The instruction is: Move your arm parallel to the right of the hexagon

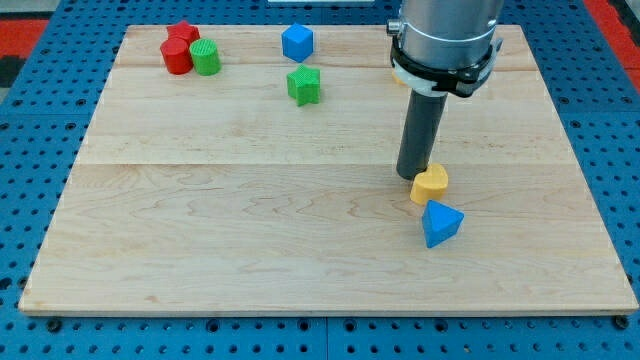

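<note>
My tip is down on the wooden board, right of centre, and there is no pincer on me to report as open or closed: I end in a plain dark rod, and it has hold of nothing. Hard against the tip on its lower right sits the yellow heart block; they look to be touching, though I cannot be sure from this angle. Just below that, nearly touching it, is the blue triangle block, tilted with its point toward the view's bottom left.

Looking outward, toward the view's top: the green star block stands well to the left of my rod, and above it, near the board's far edge, the blue cube block. I am well off to the right of that cube and lower in the view than it.

Far up in the top left corner, a tight cluster: the red cylinder block beside the green cylinder block, touching, with another red block tucked just behind them, shape unclear.

Round the board, blue pegboard on every side.
</note>
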